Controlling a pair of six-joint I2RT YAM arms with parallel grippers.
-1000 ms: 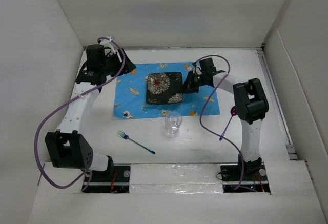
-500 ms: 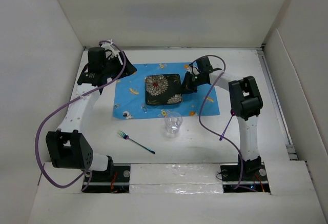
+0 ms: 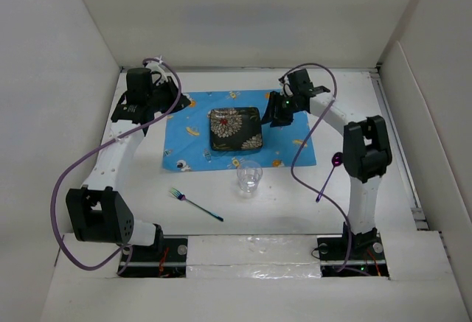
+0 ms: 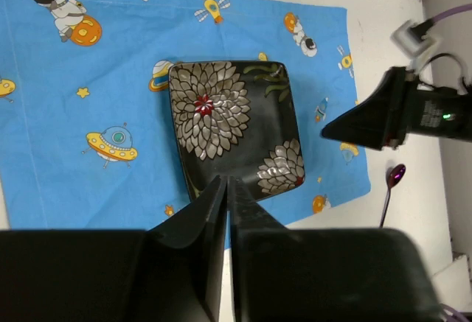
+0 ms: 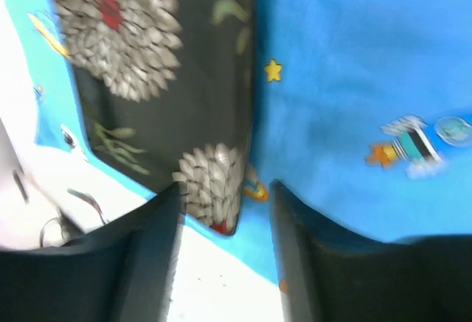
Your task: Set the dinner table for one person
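- Letting go a moment earlier, the right gripper (image 3: 271, 116) had drawn back from the right edge of the plate (image 3: 236, 129), its jaws partly open and empty.
- The plate lay flat in the middle of the blue placemat (image 3: 192, 141), which was spread toward the far edge of the dinner table (image 3: 295, 211).
- The left gripper (image 4: 227, 189), open a second before, had closed its jaws on nothing above the placemat's far left corner.
- A glass (image 3: 249, 177) stood at the placemat's near edge, a fork (image 3: 195, 204) lay toward the table's near left corner, and a spoon (image 3: 330, 178) lay off the placemat's right edge beside the right arm.
- The release suggested the plate was placed, and the cutlery apparently remained to be brought beside it.
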